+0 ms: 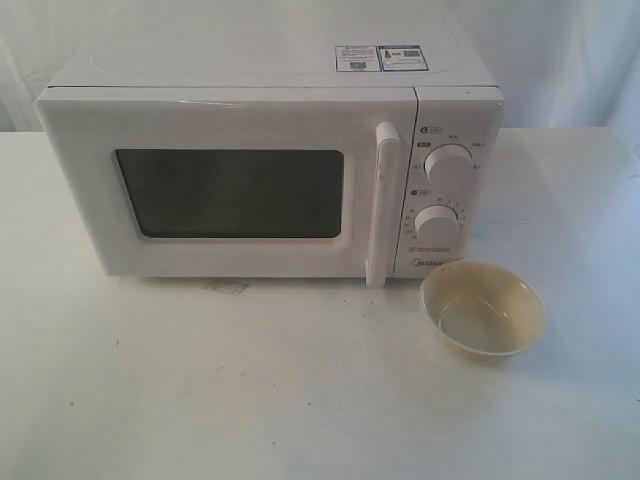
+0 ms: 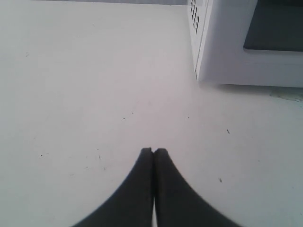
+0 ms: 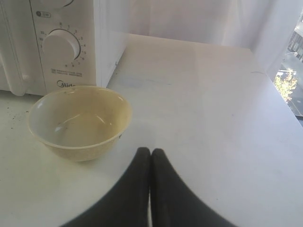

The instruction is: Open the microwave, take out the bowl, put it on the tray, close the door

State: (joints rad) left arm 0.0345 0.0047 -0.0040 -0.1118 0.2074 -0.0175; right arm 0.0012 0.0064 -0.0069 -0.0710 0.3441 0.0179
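Note:
The white microwave (image 1: 270, 170) stands on the table with its door (image 1: 230, 185) shut; the vertical bar handle (image 1: 382, 205) sits beside the two dials (image 1: 447, 165). The cream bowl (image 1: 483, 307) rests upright and empty on the table in front of the control panel; the right wrist view shows the bowl (image 3: 79, 122) too. My left gripper (image 2: 153, 150) is shut and empty over bare table near the microwave's corner (image 2: 201, 71). My right gripper (image 3: 150, 150) is shut and empty, high above the table and well short of the bowl, not touching it. Neither gripper appears in the exterior view. No tray is in view.
A white table (image 1: 200, 380) carries everything. A pale curtain (image 1: 560, 60) hangs behind the microwave. A small sticker or mark (image 1: 226, 288) lies on the table under the door's front edge. The table's far edge (image 3: 279, 90) shows beside a window.

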